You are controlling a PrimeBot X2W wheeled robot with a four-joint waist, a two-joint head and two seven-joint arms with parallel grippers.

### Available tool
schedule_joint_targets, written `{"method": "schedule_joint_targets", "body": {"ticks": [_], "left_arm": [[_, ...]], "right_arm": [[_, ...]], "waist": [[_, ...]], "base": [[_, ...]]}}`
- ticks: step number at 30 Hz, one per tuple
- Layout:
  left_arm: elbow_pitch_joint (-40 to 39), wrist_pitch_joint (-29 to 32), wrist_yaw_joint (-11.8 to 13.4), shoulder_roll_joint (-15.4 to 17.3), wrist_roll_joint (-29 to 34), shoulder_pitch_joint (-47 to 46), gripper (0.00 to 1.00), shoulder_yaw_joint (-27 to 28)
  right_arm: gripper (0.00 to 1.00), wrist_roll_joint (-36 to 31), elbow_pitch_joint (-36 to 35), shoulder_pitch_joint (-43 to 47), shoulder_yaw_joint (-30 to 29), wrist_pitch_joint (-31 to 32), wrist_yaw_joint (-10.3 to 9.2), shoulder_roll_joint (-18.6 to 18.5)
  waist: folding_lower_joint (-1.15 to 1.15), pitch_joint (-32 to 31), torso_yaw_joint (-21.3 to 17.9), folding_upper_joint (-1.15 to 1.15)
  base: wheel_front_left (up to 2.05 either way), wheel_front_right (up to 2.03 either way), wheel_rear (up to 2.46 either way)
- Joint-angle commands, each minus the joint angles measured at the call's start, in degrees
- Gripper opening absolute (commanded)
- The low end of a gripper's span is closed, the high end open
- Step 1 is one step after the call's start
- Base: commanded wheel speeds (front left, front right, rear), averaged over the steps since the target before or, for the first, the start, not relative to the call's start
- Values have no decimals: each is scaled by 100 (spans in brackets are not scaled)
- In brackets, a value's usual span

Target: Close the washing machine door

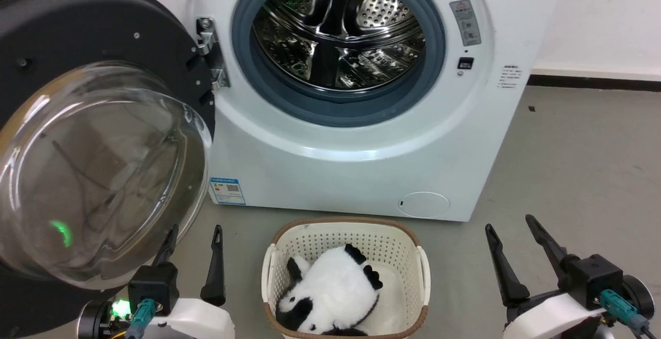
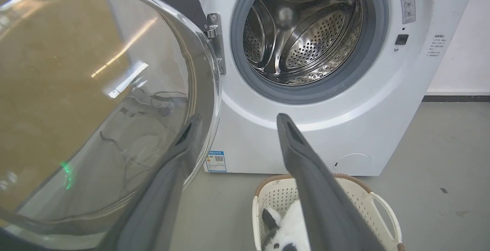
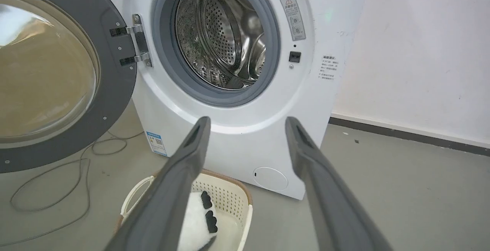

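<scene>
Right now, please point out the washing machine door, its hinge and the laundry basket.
washing machine door (image 1: 77, 29), head view, black rim above the glass bowl.
hinge (image 3: 142, 43), right wrist view, its metal plate.
laundry basket (image 1: 330, 241), head view, perforated back wall.

The left gripper (image 1: 195, 230) and right gripper (image 1: 508, 222) each carry two long, tapering, matte dark fingers (image 1: 214, 269), slotted near the tips. They spring from a black block housing (image 1: 153, 283) on a glossy white wrist shell (image 1: 201, 318). A teal cable plug (image 1: 143, 310) enters each housing; a green light (image 1: 120, 308) glows beside the left one.
</scene>
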Motion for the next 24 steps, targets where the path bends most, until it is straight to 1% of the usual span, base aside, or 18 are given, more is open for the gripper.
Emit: {"method": "schedule_joint_targets", "body": {"ticks": [1, 24], "left_arm": [[-21, -74, 43, 0, -27, 71, 100, 9], [-58, -338, 90, 0, -67, 179, 100, 34]], "right_arm": [[100, 99, 2, 71, 27, -71, 2, 6], [100, 265, 0, 130, 116, -334, 3, 9]], "waist": [[0, -4, 77, 0], [0, -49, 772, 0]], "base": [[0, 0, 0], [0, 0, 0]]}}
